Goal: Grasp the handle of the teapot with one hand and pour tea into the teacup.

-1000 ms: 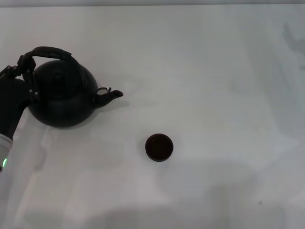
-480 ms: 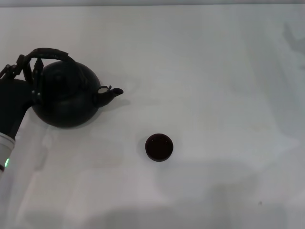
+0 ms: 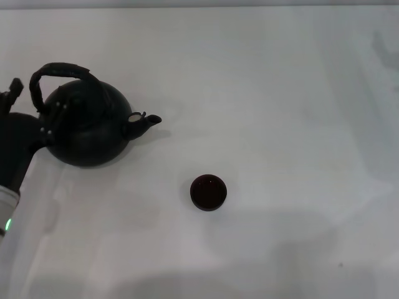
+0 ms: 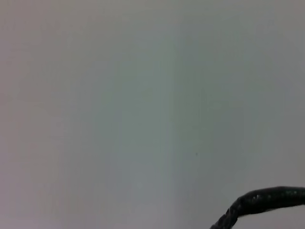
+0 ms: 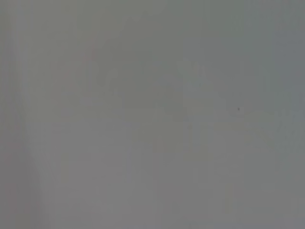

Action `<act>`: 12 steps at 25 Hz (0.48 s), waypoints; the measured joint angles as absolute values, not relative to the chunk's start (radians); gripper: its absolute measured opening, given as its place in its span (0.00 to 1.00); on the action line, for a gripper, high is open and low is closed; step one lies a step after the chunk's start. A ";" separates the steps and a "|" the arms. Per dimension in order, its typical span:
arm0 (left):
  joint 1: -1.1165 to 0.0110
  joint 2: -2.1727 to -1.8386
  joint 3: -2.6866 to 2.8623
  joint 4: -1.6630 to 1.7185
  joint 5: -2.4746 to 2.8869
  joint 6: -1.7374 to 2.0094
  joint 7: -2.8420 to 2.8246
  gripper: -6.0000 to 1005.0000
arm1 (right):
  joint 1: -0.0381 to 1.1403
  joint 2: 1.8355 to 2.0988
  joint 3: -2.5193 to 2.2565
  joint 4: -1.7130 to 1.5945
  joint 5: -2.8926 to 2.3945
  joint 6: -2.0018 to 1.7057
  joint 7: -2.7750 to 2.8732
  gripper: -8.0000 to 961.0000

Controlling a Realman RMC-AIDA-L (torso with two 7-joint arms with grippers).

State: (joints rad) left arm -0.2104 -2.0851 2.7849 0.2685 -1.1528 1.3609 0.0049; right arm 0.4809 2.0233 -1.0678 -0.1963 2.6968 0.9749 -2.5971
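Teapot [image 3: 84, 128], large, round and matte black, sits on a white bench [image 3: 280, 93] at about the ten o'clock position in the head view. Its short spout points toward three o'clock. Its arched handle [image 3: 59, 70], with a rough wrapped top, rises over the lid and leans toward nine o'clock.

At the centre of the head view, slightly toward six o'clock, stands the teacup [image 3: 208, 192], small, round and dark, with a glossy inside. It is well apart from the teapot, lying at about four o'clock from the spout.

From the nine o'clock edge of the head view comes the left arm, a dark body with a small green light low on it. Its left end effector [image 3: 28, 118] lies just beside the teapot, at the pot's nine o'clock side, near the foot of the handle. Its fingers are spread, but whether they touch the handle cannot be told.

Left wrist view shows mostly bare bench, with a curved piece of the handle [image 4: 259, 202] in one corner.

Right wrist view shows only pale bench surface; the right end effector does not appear in any view.
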 joint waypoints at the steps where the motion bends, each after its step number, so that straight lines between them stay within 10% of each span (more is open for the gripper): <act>1: -0.205 -2.085 2.785 0.269 -1.152 1.369 0.005 0.70 | 0.481 2.023 -1.068 -0.196 2.697 0.975 -2.597 0.86; 12: -0.119 -2.084 2.784 0.277 -1.155 1.468 -0.054 0.85 | 0.479 2.023 -1.066 -0.196 2.697 0.978 -2.597 0.86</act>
State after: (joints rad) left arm -0.1188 -2.0842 2.7836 0.2775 -1.1549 1.4683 -0.0537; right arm 0.4793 2.0226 -1.0660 -0.1963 2.6972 0.9782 -2.5971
